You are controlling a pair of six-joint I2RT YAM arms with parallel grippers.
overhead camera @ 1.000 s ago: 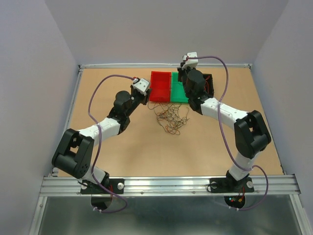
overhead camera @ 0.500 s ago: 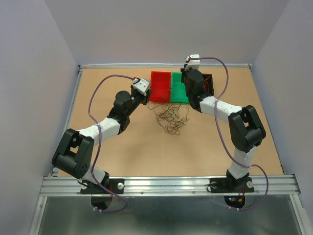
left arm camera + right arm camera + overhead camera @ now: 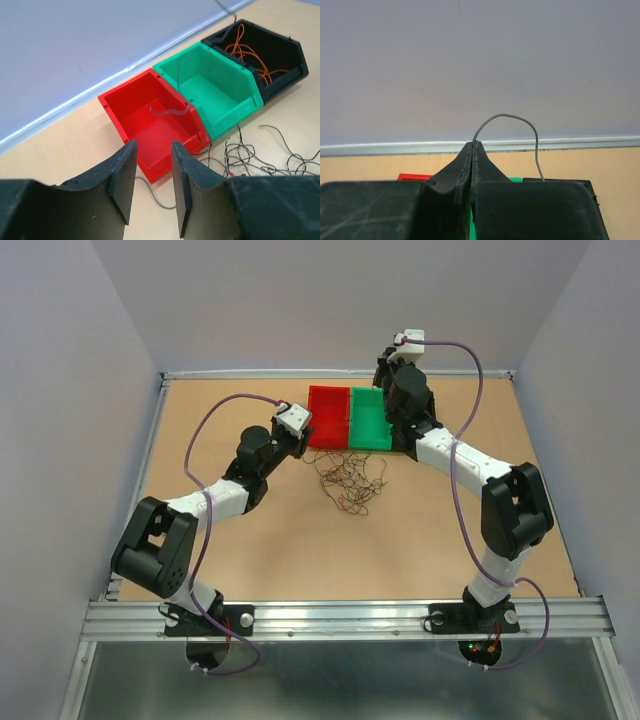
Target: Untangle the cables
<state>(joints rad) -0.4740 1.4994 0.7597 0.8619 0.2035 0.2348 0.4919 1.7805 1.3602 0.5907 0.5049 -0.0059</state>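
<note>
A loose tangle of thin cables (image 3: 350,480) lies on the table in front of the bins, and it also shows in the left wrist view (image 3: 245,152). Orange cables (image 3: 250,52) sit in the black bin (image 3: 280,85). One grey cable (image 3: 170,111) lies on the table (image 3: 155,197) under my left gripper. My left gripper (image 3: 153,145) is open and empty, well above the table before the red bin. My right gripper (image 3: 472,147) is raised over the bins (image 3: 388,375), shut on a thin grey cable (image 3: 507,117) that arches up and drops to the right.
Red (image 3: 328,418), green (image 3: 369,420) and black bins stand side by side at the back of the table. The green bin (image 3: 235,107) is empty. The back wall rail (image 3: 570,142) runs just behind them.
My right arm has swung back and to the right over the bins, carrying the grey cable. The left gripper has hardly moved.
</note>
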